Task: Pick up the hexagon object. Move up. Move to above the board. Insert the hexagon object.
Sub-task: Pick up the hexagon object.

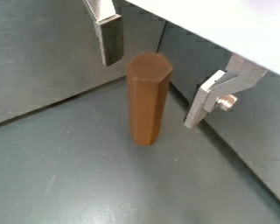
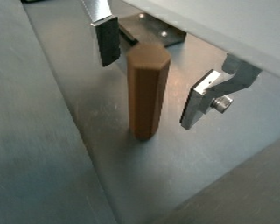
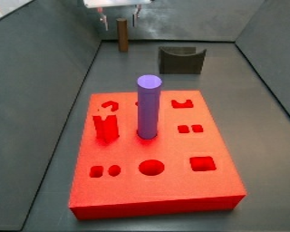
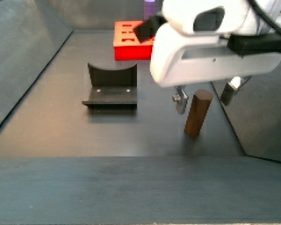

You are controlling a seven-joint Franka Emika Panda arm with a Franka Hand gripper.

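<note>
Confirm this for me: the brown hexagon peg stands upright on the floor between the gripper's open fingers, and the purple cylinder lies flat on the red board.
Wrong on the purple cylinder: a side view shows it standing upright in the board. The hexagon peg does stand between the open gripper fingers.

Gripper (image 1: pixel 157 74) low, jaws apart

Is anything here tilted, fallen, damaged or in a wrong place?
Nothing stands out. The hexagon object stands upright on the floor between the open gripper fingers, untouched. The purple cylinder stands upright in the board. The dark arch block sits on the floor behind the board.
</note>
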